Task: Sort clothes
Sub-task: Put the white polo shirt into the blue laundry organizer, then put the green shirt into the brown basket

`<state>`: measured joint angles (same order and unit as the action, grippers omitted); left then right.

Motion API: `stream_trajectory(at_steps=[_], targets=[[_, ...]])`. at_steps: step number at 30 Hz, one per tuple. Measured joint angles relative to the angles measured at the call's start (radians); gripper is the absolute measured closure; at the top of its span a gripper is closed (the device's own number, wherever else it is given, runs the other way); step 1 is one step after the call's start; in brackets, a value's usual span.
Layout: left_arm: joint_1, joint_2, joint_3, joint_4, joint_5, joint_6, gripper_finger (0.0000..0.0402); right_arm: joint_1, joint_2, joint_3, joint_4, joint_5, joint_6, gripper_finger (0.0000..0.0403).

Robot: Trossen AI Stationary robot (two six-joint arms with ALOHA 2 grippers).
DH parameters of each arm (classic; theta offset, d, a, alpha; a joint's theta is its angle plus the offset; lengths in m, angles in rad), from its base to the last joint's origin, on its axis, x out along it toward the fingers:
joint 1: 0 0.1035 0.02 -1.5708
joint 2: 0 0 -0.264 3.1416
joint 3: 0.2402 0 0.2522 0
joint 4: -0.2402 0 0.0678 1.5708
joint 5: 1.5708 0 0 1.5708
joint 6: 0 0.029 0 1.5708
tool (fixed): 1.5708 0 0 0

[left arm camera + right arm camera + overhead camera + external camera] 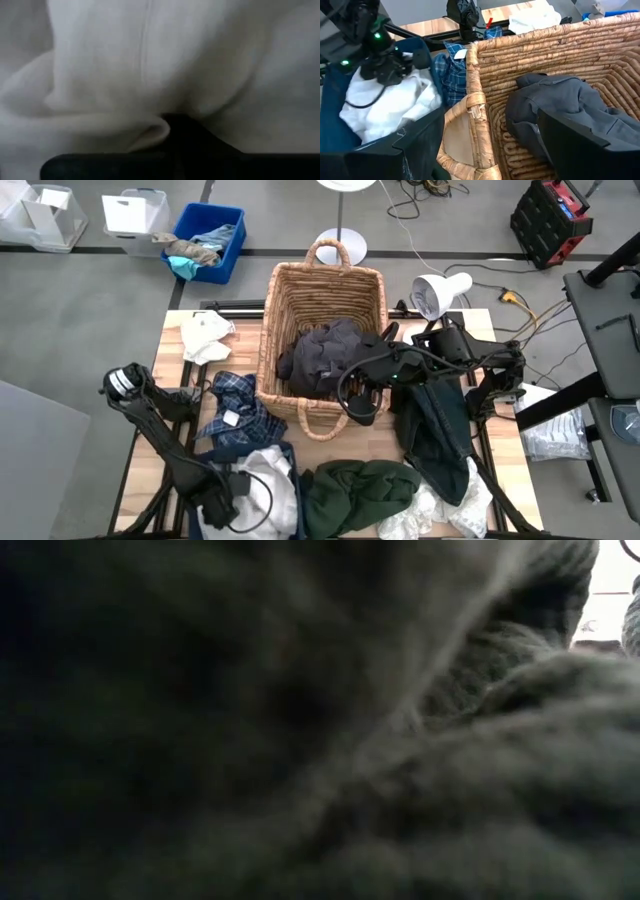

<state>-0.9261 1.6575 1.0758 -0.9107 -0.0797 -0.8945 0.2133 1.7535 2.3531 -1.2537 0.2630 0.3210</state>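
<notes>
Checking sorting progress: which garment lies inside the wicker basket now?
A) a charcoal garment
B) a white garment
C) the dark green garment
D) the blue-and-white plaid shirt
A: the charcoal garment lies inside the wicker basket; the plaid shirt, dark green garment and white garment lie on the table outside it.

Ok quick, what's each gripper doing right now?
Left gripper: shut on the white garment.
Right gripper: open, empty, at the basket's near rim.
</notes>
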Motion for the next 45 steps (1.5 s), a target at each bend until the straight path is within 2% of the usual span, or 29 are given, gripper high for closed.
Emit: stream_trajectory(at_steps=[6,10,12,16,19,23,27,30,36,39,45], targets=[[0.008,-0.017,-0.028,-0.06,0.012,0.014,0.0401,-0.012,0.0,0.0,-0.001,0.0,0.019,0.0105],[0.007,-0.054,0.007,-0.068,0.014,0.068,0.0401,-0.025,0.0,0.0,-0.001,0.0,0.019,0.0104],[0.007,-0.072,0.047,-0.091,0.009,0.079,0.0401,-0.032,0.0,0.0,-0.001,0.0,0.019,0.0101],[0.007,-0.077,0.172,-0.236,-0.021,0.062,0.0395,-0.047,0.0,0.0,0.001,0.0,0.019,0.0097],[0.007,-0.076,0.275,-0.338,-0.024,0.056,0.0373,-0.058,0.0,0.0,0.002,0.0,0.019,0.0097],[0.003,-0.075,0.396,-0.473,0.023,0.023,0.0335,-0.07,0.0,0.0,0.002,0.0,0.008,0.0103],[-0.027,-0.076,0.45,-0.647,0.032,-0.07,0.0327,-0.074,0.0,0.0,0.002,0.0,-0.005,0.0106],[-0.034,-0.095,0.403,-0.645,0.032,-0.095,0.0342,-0.075,0.0,0.0,0.003,0.0,-0.024,0.0101],[-0.036,-0.15,0.205,-0.599,0.039,-0.2,0.0396,-0.077,0.003,0.0,0.003,0.0,-0.031,0.0097],[-0.027,-0.17,0.12,-0.607,0.019,-0.22,0.0395,-0.077,0.003,-0.001,0.003,0.0,-0.033,0.0103],[0.002,-0.192,0.018,-0.61,-0.002,-0.16,0.0398,-0.077,0.003,-0.001,0.003,0.0,-0.035,0.011]])
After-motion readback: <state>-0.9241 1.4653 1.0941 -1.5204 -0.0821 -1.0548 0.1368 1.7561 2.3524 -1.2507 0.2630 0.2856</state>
